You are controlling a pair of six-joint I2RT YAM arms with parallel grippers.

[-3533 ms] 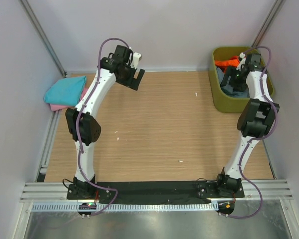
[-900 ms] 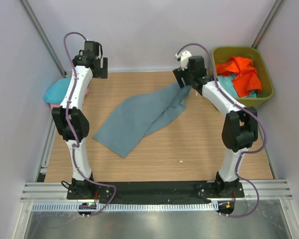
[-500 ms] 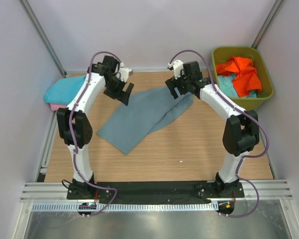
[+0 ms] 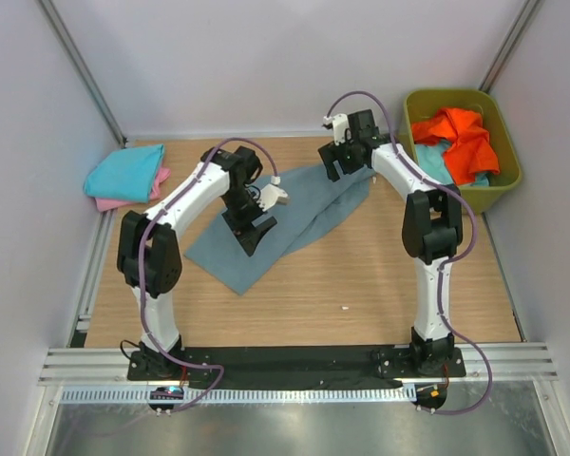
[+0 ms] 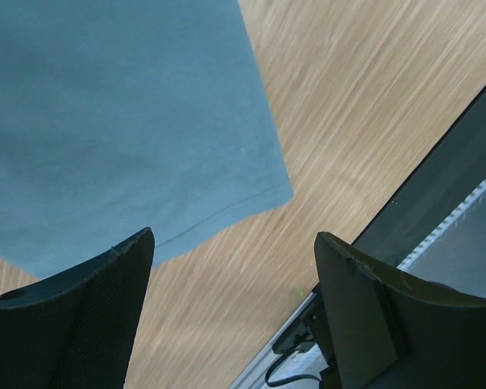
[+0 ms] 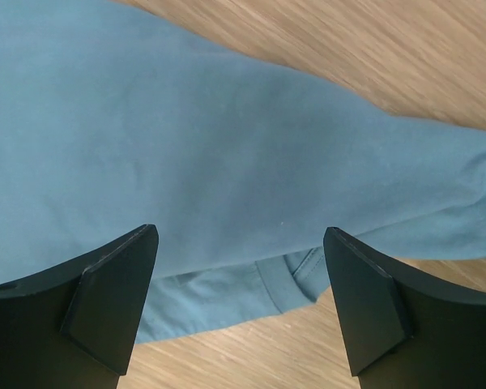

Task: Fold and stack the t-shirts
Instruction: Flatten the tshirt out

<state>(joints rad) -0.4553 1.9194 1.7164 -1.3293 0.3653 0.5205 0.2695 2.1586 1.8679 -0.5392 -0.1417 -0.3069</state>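
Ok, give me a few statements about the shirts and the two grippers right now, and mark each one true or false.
1. The grey-blue t-shirt lies on the table. True.
2. The left gripper is shut on that shirt. False: it is open, with nothing between its fingers.
3. The orange t-shirt is in the green tub. True.
4. The turquoise t-shirt lies under the pink t-shirt. False: the turquoise one is on top.
5. The right gripper is open over the grey-blue t-shirt. True.
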